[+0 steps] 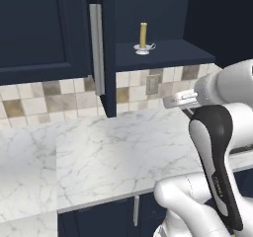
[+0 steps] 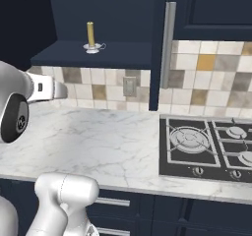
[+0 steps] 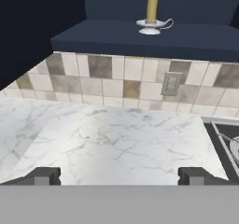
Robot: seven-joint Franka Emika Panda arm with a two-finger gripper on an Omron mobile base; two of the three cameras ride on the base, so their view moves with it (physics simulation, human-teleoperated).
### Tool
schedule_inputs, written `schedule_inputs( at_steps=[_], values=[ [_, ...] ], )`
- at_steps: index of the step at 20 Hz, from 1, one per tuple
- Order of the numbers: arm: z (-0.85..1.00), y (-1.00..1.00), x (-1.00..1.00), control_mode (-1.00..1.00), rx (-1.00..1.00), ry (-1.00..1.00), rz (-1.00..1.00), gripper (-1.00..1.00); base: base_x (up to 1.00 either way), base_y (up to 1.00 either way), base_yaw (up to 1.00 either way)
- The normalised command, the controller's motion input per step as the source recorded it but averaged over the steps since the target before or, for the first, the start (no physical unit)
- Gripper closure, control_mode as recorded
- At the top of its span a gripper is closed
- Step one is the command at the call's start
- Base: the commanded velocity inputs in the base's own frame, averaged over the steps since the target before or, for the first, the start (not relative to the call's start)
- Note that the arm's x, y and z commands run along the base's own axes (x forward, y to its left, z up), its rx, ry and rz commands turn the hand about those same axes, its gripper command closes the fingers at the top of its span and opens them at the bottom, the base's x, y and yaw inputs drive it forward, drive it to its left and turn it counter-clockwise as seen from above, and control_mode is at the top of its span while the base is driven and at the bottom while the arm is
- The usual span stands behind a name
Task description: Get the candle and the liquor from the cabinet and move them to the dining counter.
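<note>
One candle (image 1: pixel 143 35) stands on the open cabinet (image 1: pixel 163 53) shelf, and the gripper (image 3: pixel 119 175), below it with jaws wide and empty, seems readied for grasping it.

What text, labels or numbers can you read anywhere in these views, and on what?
None can be read.
Robot arm: a small pale marking on its dark forearm band, too blurred to read.
Candle: no label.
Wall outlet: plain plate, no writing.
Stove: the front knobs show no legible marks.
</note>
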Motion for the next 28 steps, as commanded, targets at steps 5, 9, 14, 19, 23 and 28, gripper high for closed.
schedule_inputs(
  at_steps=[5, 9, 14, 19, 23, 28],
  values=[
    [0.35, 0.23, -0.04, -1.00, 0.01, -0.03, 0.09, -1.00, 0.00, 0.00, 0.00],
    [0.26, 0.28, 0.00, -1.00, 0.00, -0.03, 0.01, -1.00, 0.00, 0.00, 0.00],
    [0.25, 0.22, 0.00, -1.00, 0.00, -0.01, 0.00, -1.00, 0.00, 0.00, 0.00],
    [0.15, 0.04, -0.01, -1.00, 0.00, -0.15, 0.00, -1.00, 0.00, 0.00, 0.00],
    [0.00, -0.24, 0.00, -1.00, -0.01, -0.10, -0.01, -1.00, 0.00, 0.00, 0.00],
    [0.00, -0.39, 0.00, -1.00, 0.00, -0.07, -0.02, -1.00, 0.00, 0.00, 0.00]
  ],
)
